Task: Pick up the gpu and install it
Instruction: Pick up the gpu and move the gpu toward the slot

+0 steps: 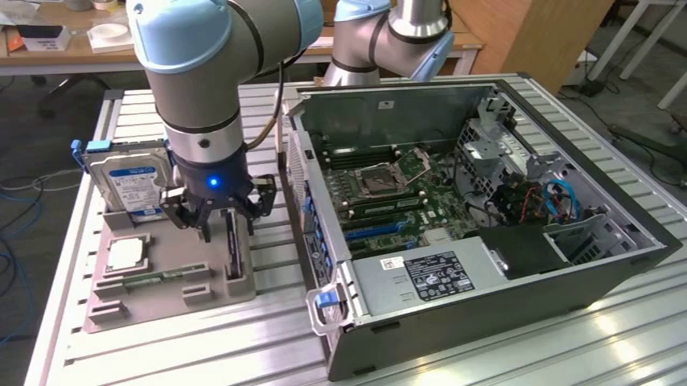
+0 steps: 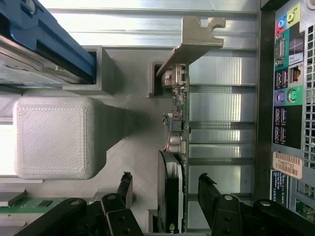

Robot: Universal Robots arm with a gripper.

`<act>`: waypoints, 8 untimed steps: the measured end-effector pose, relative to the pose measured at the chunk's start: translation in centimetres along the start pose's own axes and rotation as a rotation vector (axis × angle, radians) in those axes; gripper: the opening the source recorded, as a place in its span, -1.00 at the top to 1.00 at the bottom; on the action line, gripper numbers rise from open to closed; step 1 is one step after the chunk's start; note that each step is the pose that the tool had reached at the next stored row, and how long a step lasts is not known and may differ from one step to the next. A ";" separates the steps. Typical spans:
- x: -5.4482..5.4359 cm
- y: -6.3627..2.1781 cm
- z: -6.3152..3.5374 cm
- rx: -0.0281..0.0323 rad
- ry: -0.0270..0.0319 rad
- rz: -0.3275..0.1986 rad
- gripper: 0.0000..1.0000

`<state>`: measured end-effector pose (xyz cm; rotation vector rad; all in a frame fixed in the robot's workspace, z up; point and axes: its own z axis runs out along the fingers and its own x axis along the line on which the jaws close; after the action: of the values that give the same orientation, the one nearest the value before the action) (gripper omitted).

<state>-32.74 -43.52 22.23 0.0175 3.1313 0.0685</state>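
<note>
The gpu is a thin black card standing on edge in a slot of the grey holder, at the side nearest the computer case. In the wrist view the gpu appears edge-on, with its metal end bracket at the far end. My gripper hangs straight down over the card. Here the gripper is open, one black finger on each side of the card's edge and both apart from it. Nothing is held.
The open computer case lies to the exterior view's right, its motherboard exposed and its rear ports close beside the holder. A silver hard drive, a processor and a green memory stick also sit in the holder.
</note>
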 end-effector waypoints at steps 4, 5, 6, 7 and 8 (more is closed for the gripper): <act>0.0 0.00 0.00 0.0000 -0.0001 0.000 -0.26; 0.0 0.00 0.00 -0.0001 0.0000 0.000 -0.26; 0.0 0.00 0.00 0.0000 0.0000 0.000 -0.14; 0.0 0.00 0.00 0.0000 -0.0001 0.000 -0.14; 0.0 0.00 0.00 -0.0001 0.0000 0.000 0.00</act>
<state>-32.74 -43.52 22.23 0.0175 3.1313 0.0686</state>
